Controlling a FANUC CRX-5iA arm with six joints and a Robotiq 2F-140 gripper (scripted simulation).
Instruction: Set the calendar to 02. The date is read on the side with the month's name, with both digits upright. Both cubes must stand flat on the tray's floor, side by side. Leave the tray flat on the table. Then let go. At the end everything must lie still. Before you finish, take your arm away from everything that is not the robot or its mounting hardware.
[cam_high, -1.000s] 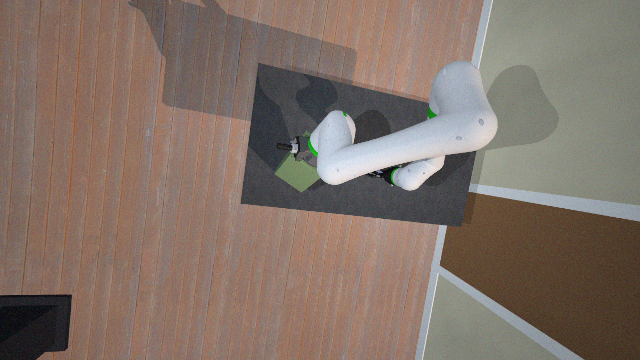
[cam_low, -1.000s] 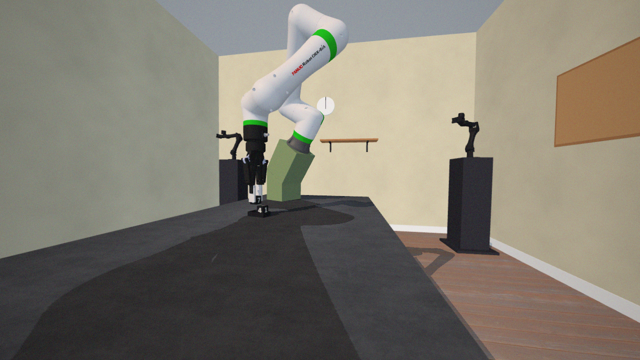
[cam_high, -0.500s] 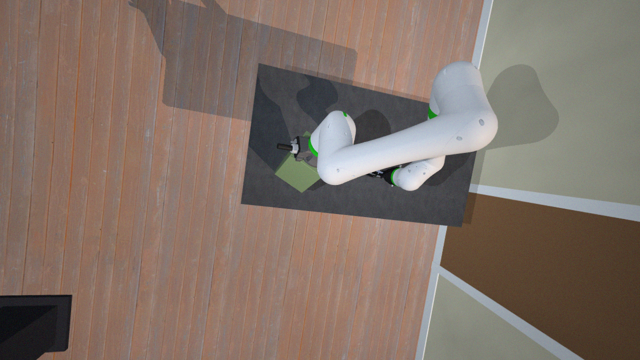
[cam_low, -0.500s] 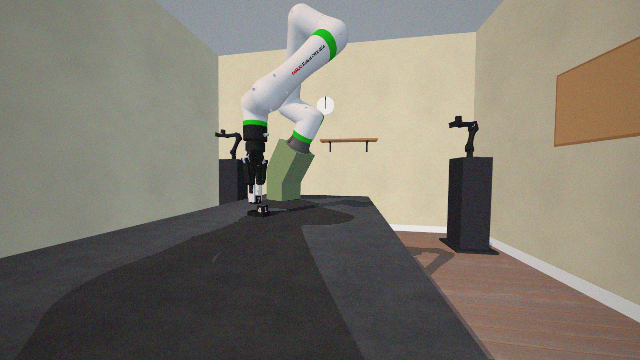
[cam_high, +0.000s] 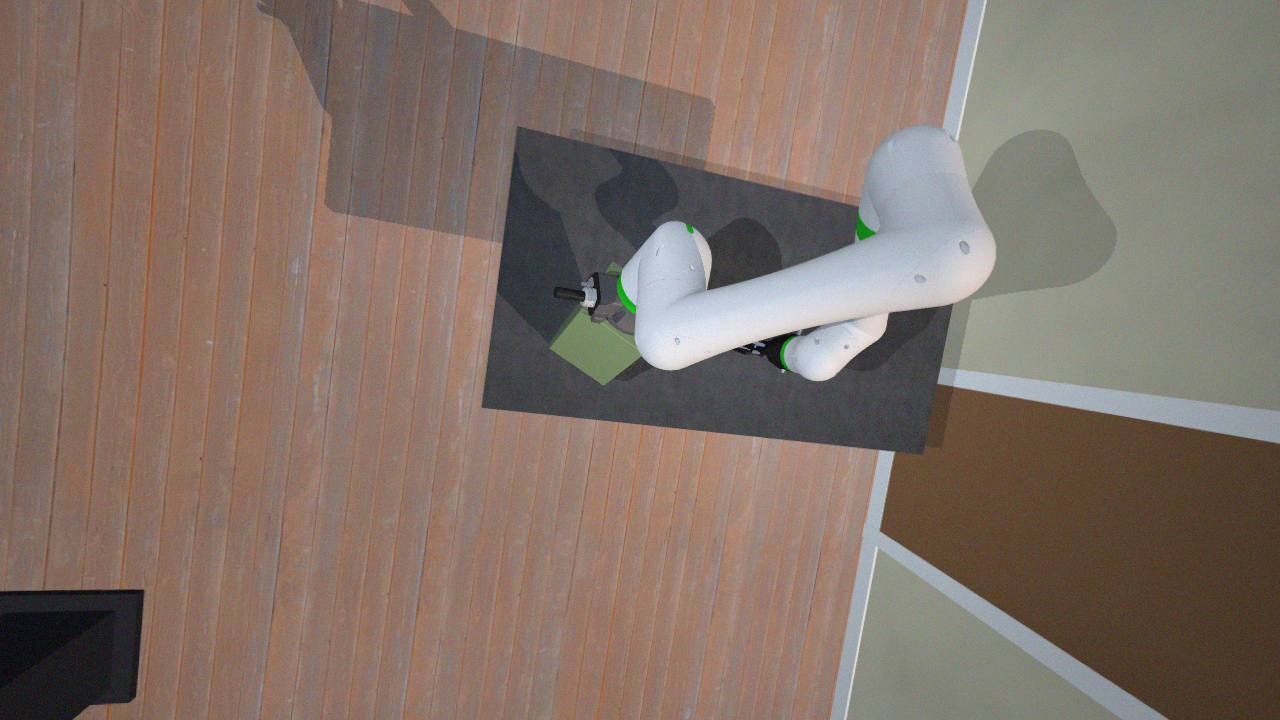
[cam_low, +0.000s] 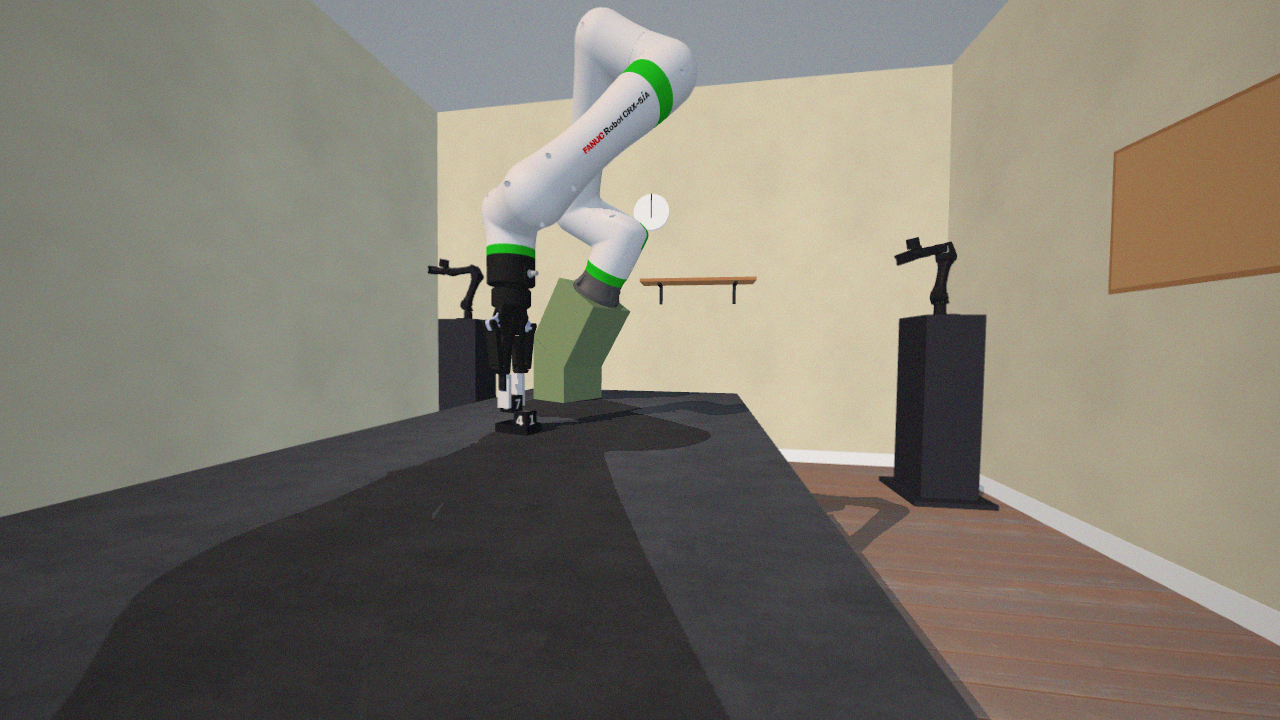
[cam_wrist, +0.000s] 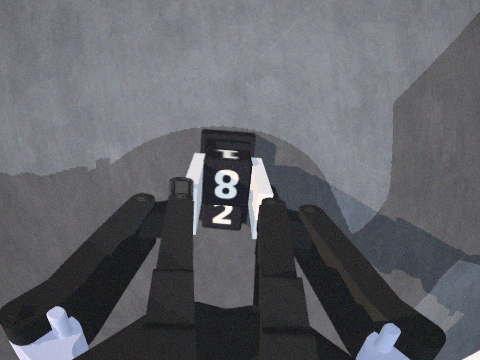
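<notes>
My gripper (cam_low: 510, 399) (cam_wrist: 226, 173) is shut on a black cube (cam_wrist: 226, 185) (cam_low: 517, 402), low above the tray. The held cube shows an 8 toward the wrist camera and a 7 toward the exterior camera. The black tray (cam_wrist: 228, 133) (cam_low: 504, 428) lies on the table. A second black cube (cam_low: 525, 420) (cam_wrist: 222, 216) sits in the tray, showing 4 and 1 in the exterior view and a 2 in the wrist view. The month's name cannot be seen. In the top view the arm hides the tray and both cubes.
The arm's green pedestal (cam_high: 597, 345) (cam_low: 581, 349) stands on the dark table (cam_high: 716, 402) (cam_low: 402, 626), behind the tray in the exterior view. The table's long edge runs down the right side there. A black stand (cam_low: 938, 407) with a small arm is beyond it.
</notes>
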